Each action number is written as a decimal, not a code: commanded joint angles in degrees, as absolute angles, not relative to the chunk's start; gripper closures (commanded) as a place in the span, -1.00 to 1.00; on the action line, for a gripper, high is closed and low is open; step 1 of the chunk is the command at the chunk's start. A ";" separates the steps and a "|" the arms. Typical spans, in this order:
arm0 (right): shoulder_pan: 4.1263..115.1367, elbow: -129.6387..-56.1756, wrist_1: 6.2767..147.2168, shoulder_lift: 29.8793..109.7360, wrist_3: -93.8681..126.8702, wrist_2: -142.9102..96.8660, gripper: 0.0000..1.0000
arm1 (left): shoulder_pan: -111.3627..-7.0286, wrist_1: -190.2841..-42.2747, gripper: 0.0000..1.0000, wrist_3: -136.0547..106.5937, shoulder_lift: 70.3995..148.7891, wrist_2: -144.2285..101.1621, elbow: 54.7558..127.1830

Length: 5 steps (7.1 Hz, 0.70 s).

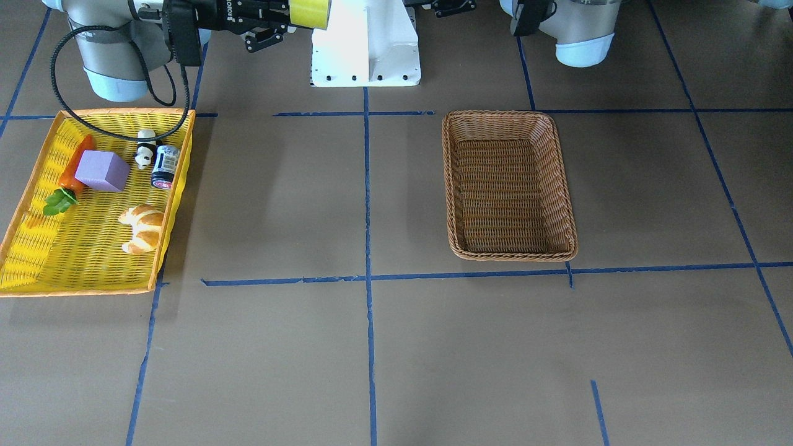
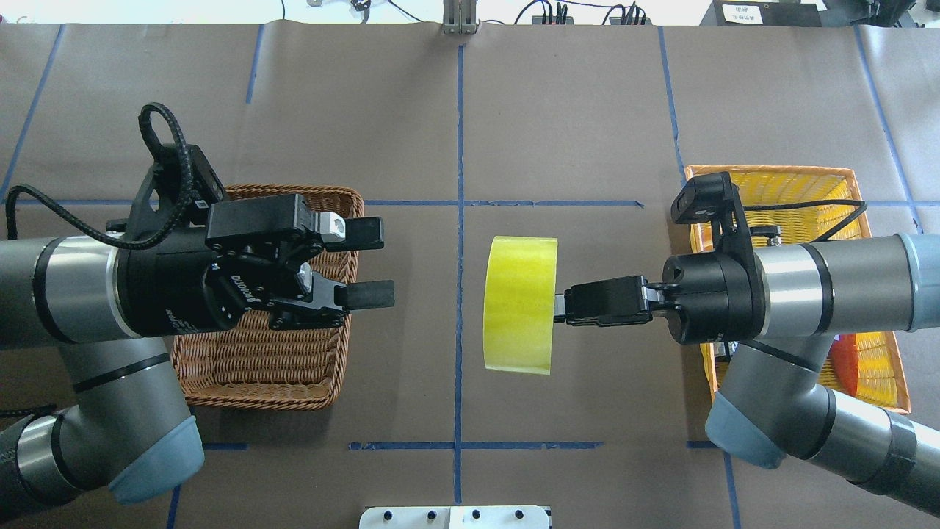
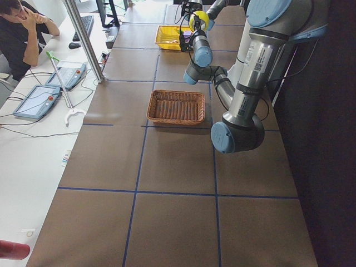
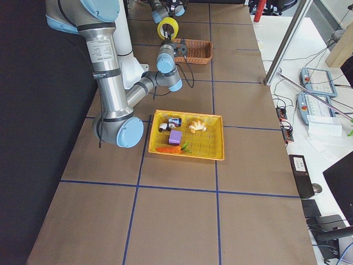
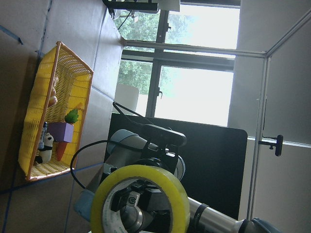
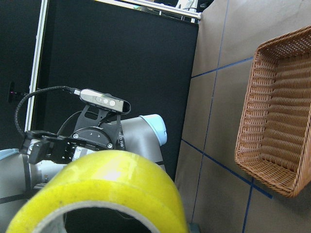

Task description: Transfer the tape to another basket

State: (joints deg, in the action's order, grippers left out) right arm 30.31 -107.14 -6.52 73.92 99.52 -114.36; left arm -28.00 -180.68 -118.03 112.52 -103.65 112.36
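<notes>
Yellow basket [image 1: 74, 254] at worktop's [image 1: 433, 341] right end: carrot [image 1: 77, 162], purple block [image 1: 103, 171], panda [image 1: 145, 148], can [image 1: 165, 166], croissant [image 1: 142, 228]. Right pincer [image 2: 558, 307] grasps translucent yellow-green tape [image 2: 518, 305], pale core; left pincer [image 2: 371, 263] released near wicker basket [image 2: 257, 402].

Bright, even daylight; soft shadows

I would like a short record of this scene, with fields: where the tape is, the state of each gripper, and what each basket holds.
tape: held in the air between the two arms, in neither basket
right gripper: shut on the tape's wall
left gripper: open, fingers pointing toward the tape, not touching it
wicker basket: nothing seen inside
yellow basket: holds a carrot, a purple block, a panda figure, a small can and a croissant
</notes>
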 commanded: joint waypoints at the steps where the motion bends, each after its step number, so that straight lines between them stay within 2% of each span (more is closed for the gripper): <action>1: 27.86 -107.05 -7.38 73.92 99.40 -112.24 1.00 | -24.88 -180.70 -1.00 -118.12 114.52 -102.39 112.41; 5: 26.72 -107.14 -7.21 73.83 99.32 -111.62 1.00 | -19.71 -180.09 -1.00 -117.86 116.36 -95.76 112.24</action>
